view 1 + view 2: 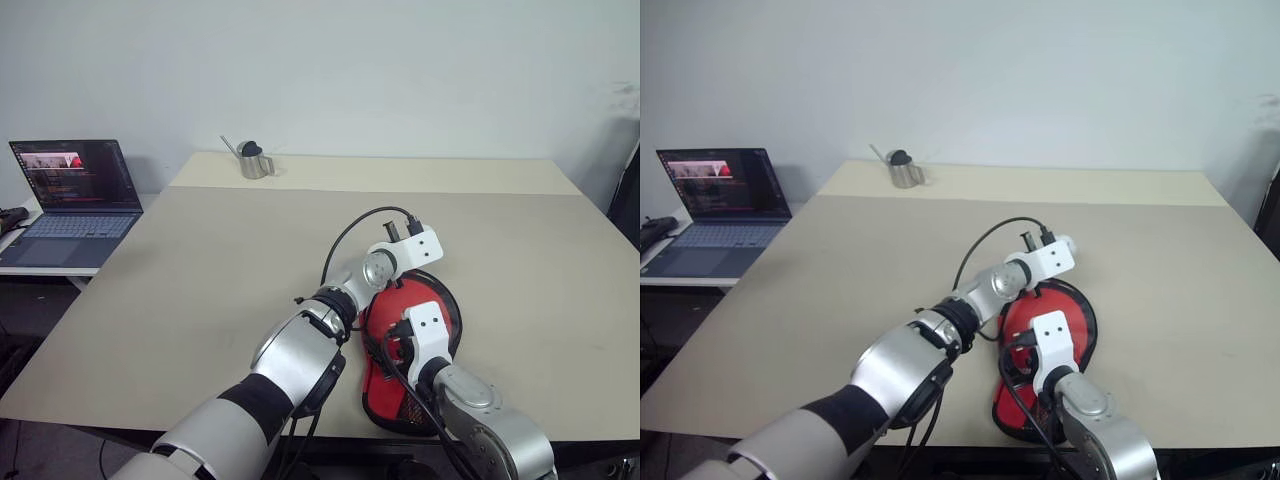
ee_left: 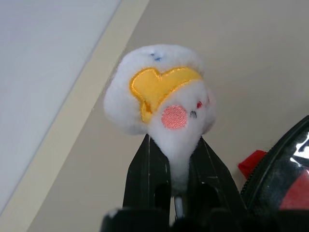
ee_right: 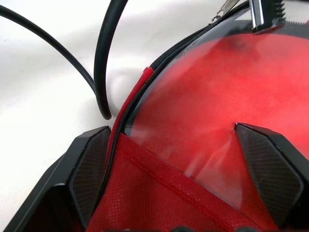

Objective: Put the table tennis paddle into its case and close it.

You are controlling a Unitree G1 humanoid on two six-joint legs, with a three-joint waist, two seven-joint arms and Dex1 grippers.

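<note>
1. Beige laminate covers the big table (image 1: 200, 290), which has a paler strip along its far edge.
2. Off the table's far left corner, an open laptop (image 1: 75, 200) sits on a lower white surface with its screen lit.
3. Red with black trim, the case (image 1: 440, 310) lies flat near the table's front edge, right of centre, its rounded end away from the robot and its narrow end reaching toward the edge. Through a clear window in the right wrist view a red face shows inside it; I cannot tell for sure that this is the table tennis paddle. A zip runs along its black rim.
4. A small metal cup (image 1: 254, 160) with a dark lid stands far back on the pale strip, well apart from the case.
5. The right gripper (image 3: 178, 169) is spread wide, its two black fingers (image 3: 91, 164) straddling the case's red fabric, one at the zipped rim and one over the window.
6. The left gripper (image 2: 175, 169) reaches across to the case's far rim and is pinched together on a plush charm (image 2: 159, 92), white and fluffy with a yellow patch and a pink cheek.
</note>
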